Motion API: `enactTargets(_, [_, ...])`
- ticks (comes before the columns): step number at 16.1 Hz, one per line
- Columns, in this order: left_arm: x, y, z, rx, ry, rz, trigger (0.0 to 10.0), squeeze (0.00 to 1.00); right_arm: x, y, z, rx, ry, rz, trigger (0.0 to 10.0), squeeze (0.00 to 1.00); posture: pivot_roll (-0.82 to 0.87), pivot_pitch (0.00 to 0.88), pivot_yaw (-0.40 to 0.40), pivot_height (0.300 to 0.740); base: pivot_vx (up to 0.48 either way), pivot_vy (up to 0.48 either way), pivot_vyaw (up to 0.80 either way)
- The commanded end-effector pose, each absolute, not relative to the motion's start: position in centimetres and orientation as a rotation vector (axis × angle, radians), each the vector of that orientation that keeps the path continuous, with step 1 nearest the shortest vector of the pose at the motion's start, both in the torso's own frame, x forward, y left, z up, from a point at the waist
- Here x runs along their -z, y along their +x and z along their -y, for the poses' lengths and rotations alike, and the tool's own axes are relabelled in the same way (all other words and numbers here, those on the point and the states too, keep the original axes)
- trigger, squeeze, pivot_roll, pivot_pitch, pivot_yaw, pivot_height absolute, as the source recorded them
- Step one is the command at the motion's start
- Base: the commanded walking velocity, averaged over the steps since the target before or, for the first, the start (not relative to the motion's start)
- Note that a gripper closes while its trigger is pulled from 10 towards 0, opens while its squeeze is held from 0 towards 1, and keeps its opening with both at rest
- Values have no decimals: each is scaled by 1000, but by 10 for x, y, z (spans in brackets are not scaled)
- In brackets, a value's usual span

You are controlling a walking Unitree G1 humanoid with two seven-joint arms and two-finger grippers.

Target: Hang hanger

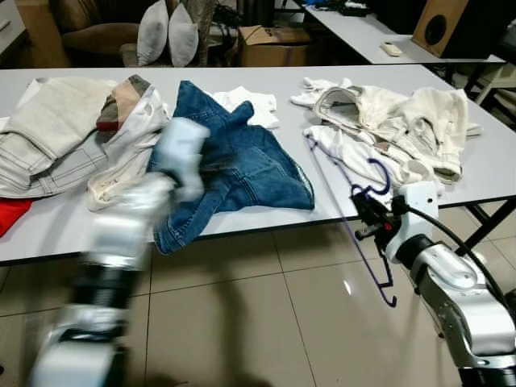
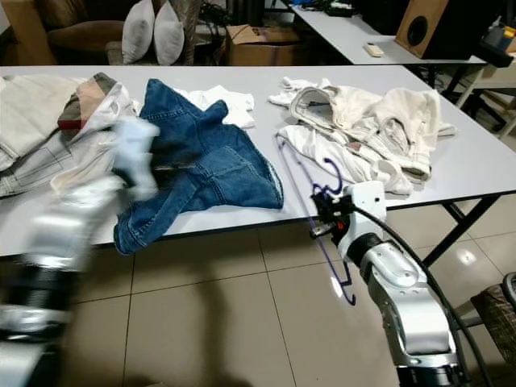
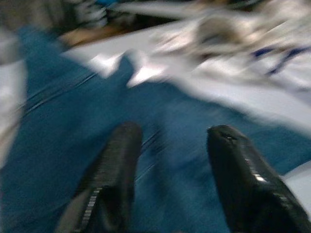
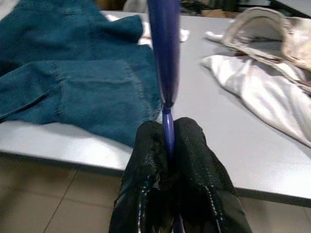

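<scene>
A thin blue hanger (image 1: 347, 211) is held just in front of the white table's (image 1: 339, 201) near edge, its hook by the gripper and its far end over the table. My right gripper (image 4: 167, 138) is shut on the blue hanger (image 4: 164, 58). A blue denim garment (image 1: 242, 165) lies mid-table, one part hanging over the front edge. My left arm (image 1: 173, 173) is blurred over the denim's left side. The left gripper (image 3: 170, 167) hovers open above the blue denim (image 3: 63, 160), its fingers (image 3: 114, 174) apart with nothing between them.
Cream and plaid clothes (image 1: 72, 137) are piled at the table's left, with a red cloth (image 1: 12, 214) at the front edge. White and beige garments (image 1: 395, 129) lie at the right. Behind stand another table, a cardboard box (image 1: 270, 44) and cushions (image 1: 165, 32). Tiled floor lies below.
</scene>
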State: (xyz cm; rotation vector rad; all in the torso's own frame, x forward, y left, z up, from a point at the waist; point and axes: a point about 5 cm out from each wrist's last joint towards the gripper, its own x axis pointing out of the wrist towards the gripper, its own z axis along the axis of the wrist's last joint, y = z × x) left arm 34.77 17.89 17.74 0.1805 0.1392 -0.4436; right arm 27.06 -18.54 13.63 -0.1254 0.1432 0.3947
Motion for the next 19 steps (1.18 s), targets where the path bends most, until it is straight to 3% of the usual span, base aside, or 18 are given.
enactTargets(1, [-172,346,-193,391,230,-191,10000,1000,-143,268,181,-463,-142,-117,10000,0,-65,0,-44,740,0,0,0])
enactTargets(4, [-164,339,-238,222,369,-269,10000,1000,-147,259,174,-685,-193,-135,10000,0,-51,0,-56,740,0,0,0])
enactTargets(8, [-155,338,-249,182,461,-324,10000,1000,-154,241,180,-978,-264,-246,10000,0,-54,0,-58,740,0,0,0])
enactTargets(12, [-140,344,-233,265,420,-376,10000,1000,-164,246,197,-1025,-334,-321,10000,0,-61,0,-60,740,0,0,0])
enactTargets(13, [-129,346,-220,333,421,-420,10000,1000,-162,260,199,-971,-352,-336,10000,0,-64,0,-61,740,0,0,0])
enactTargets(16, [-120,349,-200,430,415,-440,10000,1000,-150,280,191,-942,-331,-366,10000,0,-68,0,-56,740,0,0,0])
enactTargets(19, [-120,347,-170,609,295,-442,10000,1000,-133,306,181,-889,-317,-449,10000,0,-65,0,-53,740,0,0,0])
